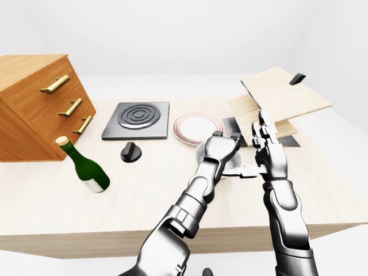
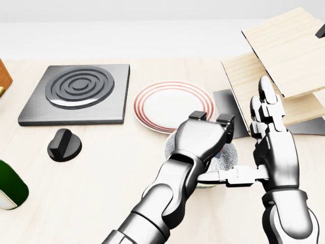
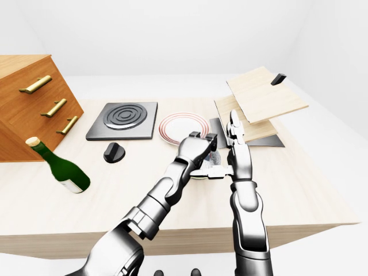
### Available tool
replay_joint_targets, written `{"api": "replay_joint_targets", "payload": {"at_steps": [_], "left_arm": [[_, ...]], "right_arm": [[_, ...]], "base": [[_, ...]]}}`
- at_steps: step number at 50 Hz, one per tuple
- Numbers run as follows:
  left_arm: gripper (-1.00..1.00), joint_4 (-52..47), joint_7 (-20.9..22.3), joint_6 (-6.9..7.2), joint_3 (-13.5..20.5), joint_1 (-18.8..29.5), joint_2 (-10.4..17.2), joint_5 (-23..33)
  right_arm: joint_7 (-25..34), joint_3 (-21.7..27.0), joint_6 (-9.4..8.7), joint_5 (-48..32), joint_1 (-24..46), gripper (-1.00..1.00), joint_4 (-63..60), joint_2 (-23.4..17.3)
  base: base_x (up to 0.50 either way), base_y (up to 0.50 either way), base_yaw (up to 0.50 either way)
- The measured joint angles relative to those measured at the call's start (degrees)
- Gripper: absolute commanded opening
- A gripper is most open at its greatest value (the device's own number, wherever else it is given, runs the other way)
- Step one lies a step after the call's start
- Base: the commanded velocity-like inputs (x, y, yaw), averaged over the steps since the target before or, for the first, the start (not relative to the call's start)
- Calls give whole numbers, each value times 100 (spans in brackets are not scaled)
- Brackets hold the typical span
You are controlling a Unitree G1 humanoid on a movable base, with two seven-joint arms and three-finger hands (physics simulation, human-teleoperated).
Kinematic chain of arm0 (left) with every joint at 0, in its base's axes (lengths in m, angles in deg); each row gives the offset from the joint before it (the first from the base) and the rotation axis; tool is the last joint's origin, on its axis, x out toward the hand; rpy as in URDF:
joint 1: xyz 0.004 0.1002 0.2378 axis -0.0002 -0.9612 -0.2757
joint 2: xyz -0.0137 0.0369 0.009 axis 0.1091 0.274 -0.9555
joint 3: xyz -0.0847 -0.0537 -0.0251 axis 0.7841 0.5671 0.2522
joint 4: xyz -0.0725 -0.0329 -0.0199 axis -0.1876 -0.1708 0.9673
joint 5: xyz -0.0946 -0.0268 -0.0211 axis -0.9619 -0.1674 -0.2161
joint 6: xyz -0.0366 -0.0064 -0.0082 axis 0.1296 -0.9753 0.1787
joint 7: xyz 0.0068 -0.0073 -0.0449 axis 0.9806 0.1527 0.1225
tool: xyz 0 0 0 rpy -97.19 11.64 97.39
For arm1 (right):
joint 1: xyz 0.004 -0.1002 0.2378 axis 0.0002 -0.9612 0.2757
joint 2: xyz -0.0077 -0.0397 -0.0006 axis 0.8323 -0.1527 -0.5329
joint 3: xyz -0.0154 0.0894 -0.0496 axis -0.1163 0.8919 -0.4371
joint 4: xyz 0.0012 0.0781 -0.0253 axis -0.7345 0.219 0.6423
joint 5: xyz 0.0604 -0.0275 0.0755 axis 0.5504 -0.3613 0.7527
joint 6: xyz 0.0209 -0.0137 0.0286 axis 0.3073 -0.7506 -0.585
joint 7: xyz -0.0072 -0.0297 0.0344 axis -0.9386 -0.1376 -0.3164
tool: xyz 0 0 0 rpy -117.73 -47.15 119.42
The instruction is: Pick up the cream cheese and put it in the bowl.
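The bench [image 2: 127, 168] is made of pale, smooth wood with a matt look. The drawer box [image 1: 29, 115] is made of darker, warmer wood, and shiny gold metal is seen on its handles [image 1: 55, 84]. The bottle [image 1: 86, 167] is made of glossy green glass. The burner plate [image 2: 76, 94] looks like dull grey metal. Smooth black and white plastic covers both hands [image 2: 203, 140], [image 2: 274, 145]. The plate [image 2: 167, 104] is smooth and white.

Both hands crowd the bowl [image 2: 229, 155]; wooden shelf [image 2: 284, 66] stands behind it to the right
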Motion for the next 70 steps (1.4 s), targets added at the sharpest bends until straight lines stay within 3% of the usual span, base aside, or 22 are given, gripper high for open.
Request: {"api": "replay_joint_targets", "payload": {"at_steps": [22,24,25,26,27,32,35,55,64,70], "left_arm": [[-97,278,-146,0,-12,11,58,-35],[-47,265,-144,0,-15,1,63,-13],[-7,253,-143,0,-17,-5,66,11],[0,239,-142,0,-20,-10,68,37],[47,224,-140,0,-24,-15,70,60],[62,150,-125,0,-38,-47,77,156],[94,102,-108,0,-45,-72,79,202],[78,-625,182,0,-72,-210,86,490],[91,-1549,538,0,-74,-525,188,557],[97,-2413,752,0,33,-925,422,285]], "right_arm": [[-9,-16,0,-22,5,100,31,4],[-10,-20,0,-27,8,100,43,4],[-11,-22,0,-29,9,100,48,5],[-11,-24,0,-31,10,100,54,5],[-12,-26,0,-33,12,100,59,6],[-16,-38,0,-45,18,100,86,9],[-17,-44,0,-51,20,100,100,11],[-24,-88,0,-97,9,100,148,30],[-31,-109,0,-122,9,100,186,41],[-35,-116,0,-132,3,100,184,45]], "base": [[0,0,0],[0,0,0],[0,0,0],[0,0,0],[0,0,0],[0,0,0],[0,0,0],[0,0,0],[0,0,0],[0,0,0]]}}
